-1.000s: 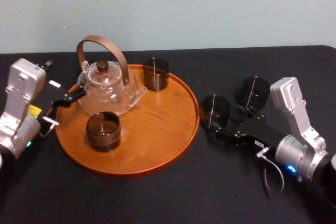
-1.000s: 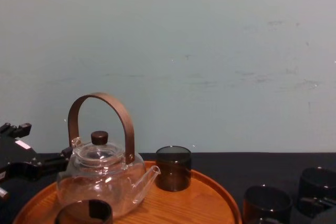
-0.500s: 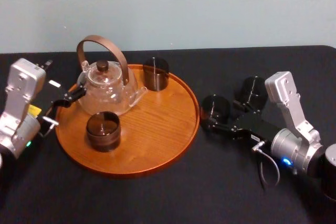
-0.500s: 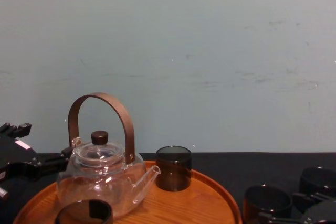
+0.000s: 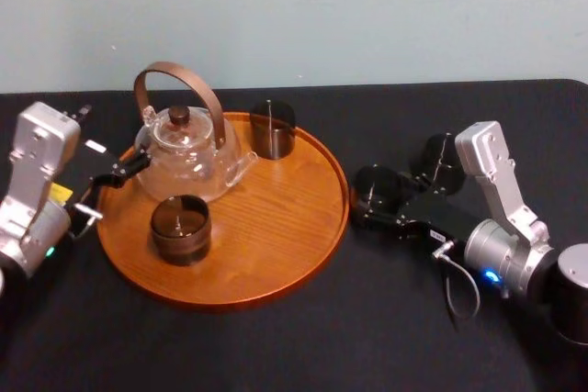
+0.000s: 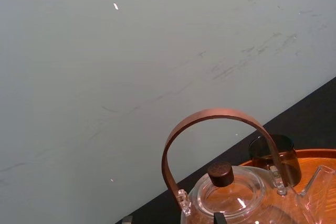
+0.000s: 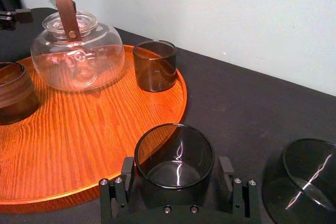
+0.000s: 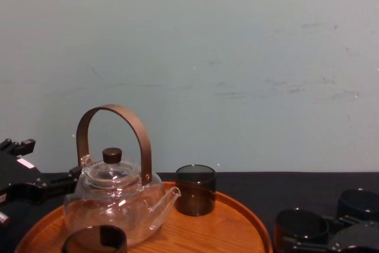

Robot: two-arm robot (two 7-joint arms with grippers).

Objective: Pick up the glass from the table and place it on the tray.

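Observation:
A dark smoked glass (image 7: 174,153) stands upright on the black table (image 5: 276,346), just right of the round wooden tray (image 5: 266,254). My right gripper (image 7: 176,164) is open, with one finger on each side of the glass at table level and a thin gap at each. The head view shows the same glass (image 5: 375,188) inside the right gripper (image 5: 378,203). My left gripper (image 5: 106,192) is parked, open, at the tray's left edge by the teapot.
On the tray stand a glass teapot (image 5: 184,149) with a brown handle, a dark glass (image 5: 273,128) at the back and a brown cup (image 5: 180,229) at the front. Another dark glass (image 5: 439,161) stands on the table behind my right gripper. The tray's front right is bare.
My right gripper has slid forward and left toward the tray, bringing its fingers to either side of the glass. The glass, the tray items and the left arm have not moved.

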